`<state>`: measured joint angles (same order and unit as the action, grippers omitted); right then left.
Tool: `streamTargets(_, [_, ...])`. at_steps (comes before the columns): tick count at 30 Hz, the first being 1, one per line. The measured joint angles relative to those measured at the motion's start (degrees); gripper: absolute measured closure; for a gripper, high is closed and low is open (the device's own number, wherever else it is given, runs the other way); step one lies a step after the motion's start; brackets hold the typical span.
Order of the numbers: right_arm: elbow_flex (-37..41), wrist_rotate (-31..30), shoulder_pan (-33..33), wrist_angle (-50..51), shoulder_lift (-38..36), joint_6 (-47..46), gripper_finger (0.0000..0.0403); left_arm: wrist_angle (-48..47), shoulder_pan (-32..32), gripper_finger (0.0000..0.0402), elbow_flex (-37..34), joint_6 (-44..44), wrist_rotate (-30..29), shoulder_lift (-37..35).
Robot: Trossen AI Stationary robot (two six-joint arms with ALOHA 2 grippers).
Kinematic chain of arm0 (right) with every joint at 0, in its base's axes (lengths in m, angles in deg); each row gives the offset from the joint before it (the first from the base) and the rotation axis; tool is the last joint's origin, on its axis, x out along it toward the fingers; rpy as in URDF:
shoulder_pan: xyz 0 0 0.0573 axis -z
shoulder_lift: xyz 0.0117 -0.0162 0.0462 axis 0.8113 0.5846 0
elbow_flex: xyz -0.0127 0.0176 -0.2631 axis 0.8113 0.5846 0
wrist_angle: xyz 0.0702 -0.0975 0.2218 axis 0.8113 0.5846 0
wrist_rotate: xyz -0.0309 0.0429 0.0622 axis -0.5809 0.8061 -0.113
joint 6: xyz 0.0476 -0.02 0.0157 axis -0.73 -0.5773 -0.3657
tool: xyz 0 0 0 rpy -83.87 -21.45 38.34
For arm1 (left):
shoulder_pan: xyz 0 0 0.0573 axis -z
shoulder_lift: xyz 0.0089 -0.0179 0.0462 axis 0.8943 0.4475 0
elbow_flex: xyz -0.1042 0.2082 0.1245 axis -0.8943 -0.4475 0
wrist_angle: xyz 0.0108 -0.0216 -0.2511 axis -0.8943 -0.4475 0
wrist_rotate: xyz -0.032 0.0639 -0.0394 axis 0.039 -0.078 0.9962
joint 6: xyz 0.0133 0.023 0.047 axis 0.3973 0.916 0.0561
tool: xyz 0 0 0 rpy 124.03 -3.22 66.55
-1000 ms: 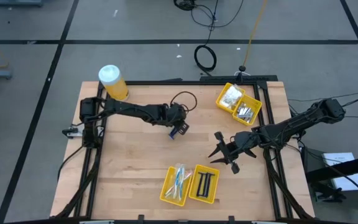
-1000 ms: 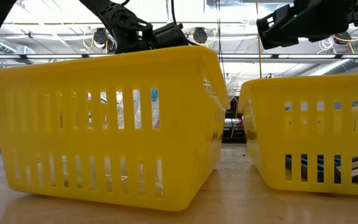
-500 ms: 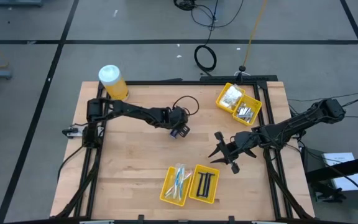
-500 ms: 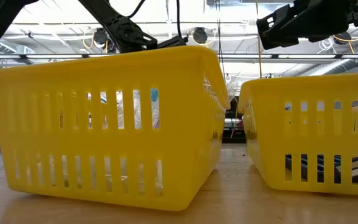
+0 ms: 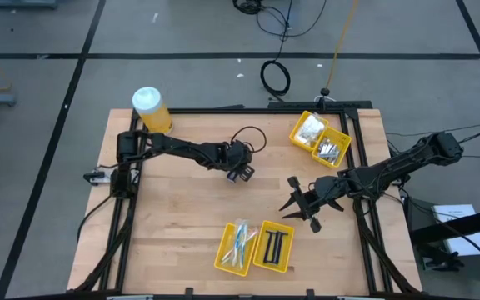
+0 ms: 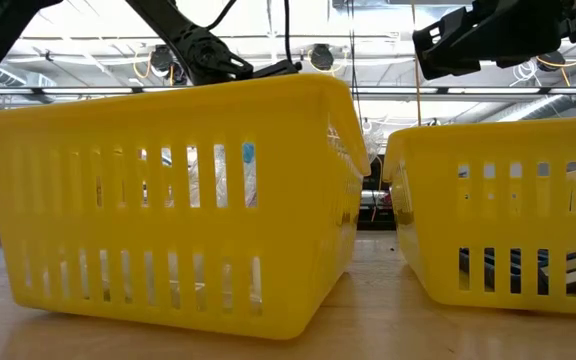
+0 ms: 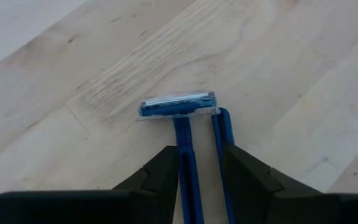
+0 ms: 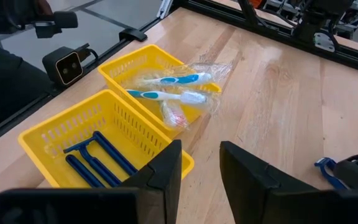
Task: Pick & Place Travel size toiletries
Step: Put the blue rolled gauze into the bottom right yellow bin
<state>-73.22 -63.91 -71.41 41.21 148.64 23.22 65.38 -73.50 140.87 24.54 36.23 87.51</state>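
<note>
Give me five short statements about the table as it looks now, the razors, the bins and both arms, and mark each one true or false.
1. The left gripper has its fingers on either side of blue razor handles lying on the wooden table. True.
2. The front yellow bin holds dark razors in one compartment and toothbrushes in the other. True.
3. The big yellow jar stands inside a bin. False: it stands alone at the table's far left corner.
4. The right gripper holds a toothbrush. False: nothing shows between its fingers.
5. The back bin sits on the table's left side. False: it is at the far right.
</note>
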Motion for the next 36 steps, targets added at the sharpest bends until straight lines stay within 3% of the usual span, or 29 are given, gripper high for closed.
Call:
streamTargets(7, [0.00, 0.00, 0.02, 0.00, 0.00, 0.00, 0.0305, 1.48, -0.08, 0.0275, -0.15, 0.92, 1.83, -0.61])
streamTargets(23, [0.00, 0.00, -0.01, 0.09, 0.00, 0.00, 0.0305, -0.20, -0.92, 0.0166, -0.28, 1.17, 3.71, -2.35])
streamTargets(36, [0.00, 0.00, 0.01, 0.47, 0.00, 0.00, 0.0305, 0.80, -1.27, 0.0160, -0.28, 2.02, 3.95, -2.92])
